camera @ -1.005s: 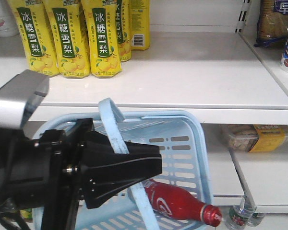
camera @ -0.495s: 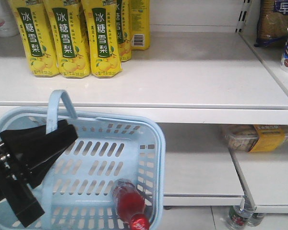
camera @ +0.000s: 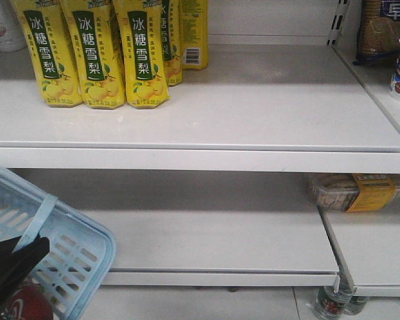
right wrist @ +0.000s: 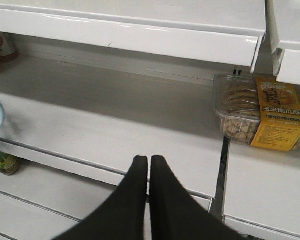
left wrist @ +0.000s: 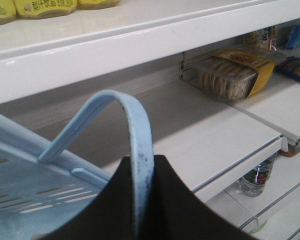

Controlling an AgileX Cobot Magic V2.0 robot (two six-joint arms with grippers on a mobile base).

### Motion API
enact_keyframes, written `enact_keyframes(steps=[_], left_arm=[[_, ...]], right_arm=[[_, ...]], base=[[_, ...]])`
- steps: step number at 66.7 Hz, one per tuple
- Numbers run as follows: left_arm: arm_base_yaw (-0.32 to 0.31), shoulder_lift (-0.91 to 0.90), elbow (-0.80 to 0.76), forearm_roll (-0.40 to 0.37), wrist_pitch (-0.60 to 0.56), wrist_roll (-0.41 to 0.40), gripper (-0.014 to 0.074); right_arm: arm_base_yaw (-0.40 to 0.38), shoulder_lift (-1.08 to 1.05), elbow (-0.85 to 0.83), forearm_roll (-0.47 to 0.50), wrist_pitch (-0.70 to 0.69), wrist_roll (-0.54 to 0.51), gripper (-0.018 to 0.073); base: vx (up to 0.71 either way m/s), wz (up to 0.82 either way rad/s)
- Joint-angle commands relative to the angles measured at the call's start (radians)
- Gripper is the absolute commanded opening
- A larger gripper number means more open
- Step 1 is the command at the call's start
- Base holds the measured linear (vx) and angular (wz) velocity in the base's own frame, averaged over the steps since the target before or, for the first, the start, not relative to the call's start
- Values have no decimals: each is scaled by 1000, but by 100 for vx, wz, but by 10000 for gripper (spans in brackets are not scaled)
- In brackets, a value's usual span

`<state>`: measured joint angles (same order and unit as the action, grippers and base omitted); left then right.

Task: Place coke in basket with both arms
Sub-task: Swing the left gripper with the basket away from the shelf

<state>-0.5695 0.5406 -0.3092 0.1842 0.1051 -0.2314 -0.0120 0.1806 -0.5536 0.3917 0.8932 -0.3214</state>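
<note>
The left end effector point(left wrist: 142, 200) pinches the basket point(camera: 87, 243) by its handle point(left wrist: 135, 125), low at the near left; the coke point(camera: 23, 303) lies inside. The right end effector point(right wrist: 149, 167) is pressed together, empty. Carrying well likely means keeping the basket level so the coke cannot roll out.

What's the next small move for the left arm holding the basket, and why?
Probably lower the basket gently and set it down. The left gripper is clamped on the basket's handle, a red coke already lies inside, and the right gripper is shut, holding nothing.
</note>
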Motion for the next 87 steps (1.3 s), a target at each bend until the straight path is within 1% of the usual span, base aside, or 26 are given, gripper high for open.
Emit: enact_keyframes(steps=[1, 7, 20, 29, 36, 48, 54, 56, 59, 62, 65, 71, 76, 87], left_arm=[[-2, -37, -10, -3, -163, 65, -6], [-2, -65, 34, -3, -183, 65, -6], [-1, -151, 127, -3, -307, 66, -6], [23, -219, 168, -4, -311, 69, -6], [63, -269, 208, -18, -311, 75, -6], [137, -371, 306, -141, -312, 116, -6], [175, -420, 351, -184, -307, 119, -6], [191, -435, 349, -184, -266, 119, -6], [212, -453, 347, -184, -244, 123, -6], [233, -465, 347, -184, -233, 146, -6], [262, -477, 347, -184, -228, 189, -6], [318, -479, 347, -184, -242, 219, -6], [366, -479, 347, -184, -243, 220, -6], [444, -479, 347, -184, -248, 221, -6]], right_arm=[[-3, 15, -23, 18, -64, -3, -5], [-3, 15, -23, 18, -64, -3, -5], [-3, 15, -23, 18, -64, -3, -5], [-3, 15, -23, 18, -64, -3, -5], [-3, 15, -23, 18, -64, -3, -5], [-3, 15, -23, 18, -64, -3, -5], [-3, 15, -23, 18, -64, -3, -5], [-3, 15, -23, 18, -64, -3, -5], [-3, 15, -23, 18, -64, -3, -5], [-3, 15, -23, 18, -64, -3, -5], [-3, 15, -23, 18, -64, -3, -5], [-3, 15, -23, 18, -64, -3, -5], [-3, 15, -23, 18, -64, -3, -5], [-3, 15, -23, 18, -64, -3, -5]], base=[[0, 0], [0, 0], [0, 0], [0, 0], [0, 0], [0, 0], [0, 0], [0, 0], [0, 0], [0, 0], [0, 0], [0, 0], [0, 0], [0, 0]])
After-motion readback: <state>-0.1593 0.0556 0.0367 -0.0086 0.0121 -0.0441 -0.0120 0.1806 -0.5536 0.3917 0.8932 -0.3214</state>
